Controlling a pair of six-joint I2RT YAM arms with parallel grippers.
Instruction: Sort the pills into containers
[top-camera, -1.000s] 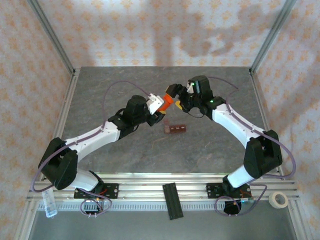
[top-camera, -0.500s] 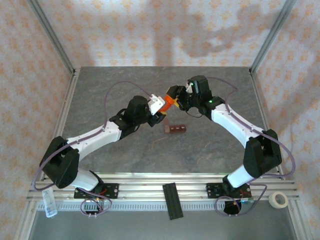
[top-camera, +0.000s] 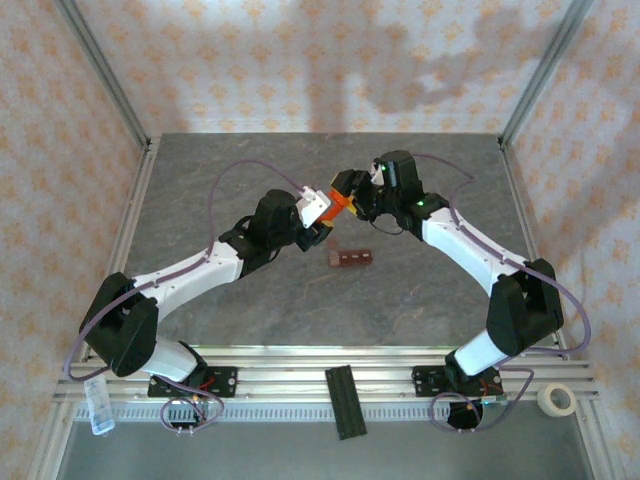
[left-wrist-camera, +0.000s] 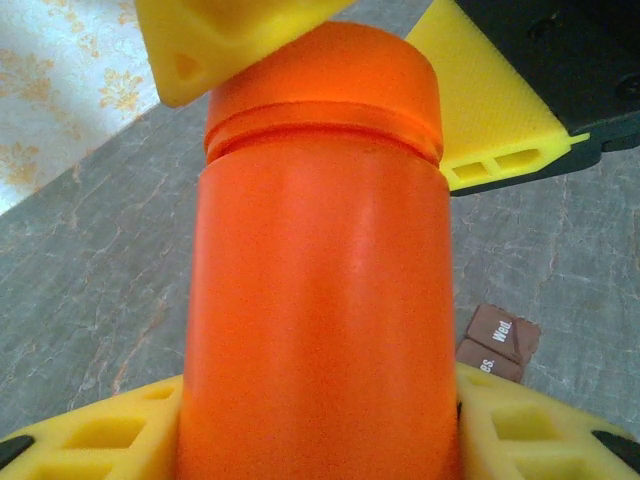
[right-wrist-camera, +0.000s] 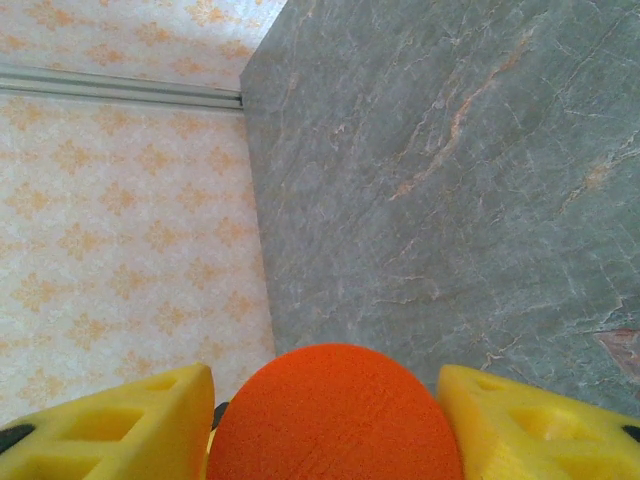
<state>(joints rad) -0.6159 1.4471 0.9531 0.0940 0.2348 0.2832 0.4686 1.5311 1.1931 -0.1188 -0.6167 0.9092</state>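
Right jaws have closed in since a second ago: seen from above, they were spread just off the end of the orange bottle (top-camera: 341, 203) and now are closing around it. Left jaws pinch the other end, as before, so the bottle hangs between both arms above the worktop (top-camera: 250, 300). The strip (top-camera: 351, 258) has not moved. It lies flat on the worktop near the bottle, on the side toward the arm bases, touching nothing.

From the left wrist, left pads (left-wrist-camera: 530, 440) squeeze the bottle's body, and right pads (left-wrist-camera: 495, 125) are closing on the cap (left-wrist-camera: 325, 90) from both sides. One end of the strip (left-wrist-camera: 500, 340), marked "Wed.", shows below.

From the right wrist, the cap's top (right-wrist-camera: 335, 415) sits between yellow pads (right-wrist-camera: 110, 425).

Judging by this, unscrewing comes next. No pills are out yet, so the sorting itself has not begun.
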